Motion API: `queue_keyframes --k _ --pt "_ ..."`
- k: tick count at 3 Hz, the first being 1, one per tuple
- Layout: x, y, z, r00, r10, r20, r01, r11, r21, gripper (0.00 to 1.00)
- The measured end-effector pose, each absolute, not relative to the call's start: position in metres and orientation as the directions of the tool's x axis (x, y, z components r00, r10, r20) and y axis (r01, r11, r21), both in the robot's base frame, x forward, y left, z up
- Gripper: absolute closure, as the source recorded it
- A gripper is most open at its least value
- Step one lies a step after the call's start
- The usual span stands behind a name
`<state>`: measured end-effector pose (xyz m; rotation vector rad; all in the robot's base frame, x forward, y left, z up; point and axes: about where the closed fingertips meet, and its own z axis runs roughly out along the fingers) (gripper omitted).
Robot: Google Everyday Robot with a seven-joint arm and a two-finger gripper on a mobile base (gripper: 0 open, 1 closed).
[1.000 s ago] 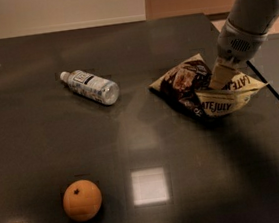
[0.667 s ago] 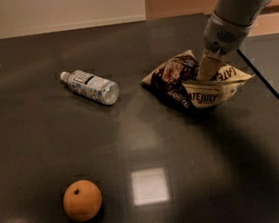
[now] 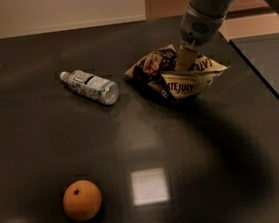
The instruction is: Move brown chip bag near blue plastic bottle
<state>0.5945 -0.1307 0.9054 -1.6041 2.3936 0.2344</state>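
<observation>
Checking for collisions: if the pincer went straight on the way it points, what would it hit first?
The brown chip bag, which the pincer grips from above; under it, likely the dark table.

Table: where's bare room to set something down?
Free: the wide table stretch right of the orange, below the brown chip bag; also the left side between blue plastic bottle and orange. Crowded: narrow gap between bottle and bag, gripper on the bag.

Brown chip bag point(image 3: 179, 85) — cream end read "ATE JULY", first letter lost in a fold. Gripper point(image 3: 186, 62) pinched the bag just above that print. Blue plastic bottle point(image 3: 90, 86) — dark label patch, lettering unreadable.
</observation>
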Motion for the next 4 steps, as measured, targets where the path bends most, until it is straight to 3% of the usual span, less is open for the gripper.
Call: queue_keyframes --k 1,2,4 --pt "0.605 -0.11 0.905 -0.361 -0.882 -0.302 -0.927 0.376 0.009 1.0" --pt "0.613 -0.094 0.902 -0.367 -0.879 -0.303 -0.926 0.377 0.029 0.82" --pt "0.613 -0.069 0.905 -0.371 -0.877 -0.306 -0.927 0.371 0.059 0.35"
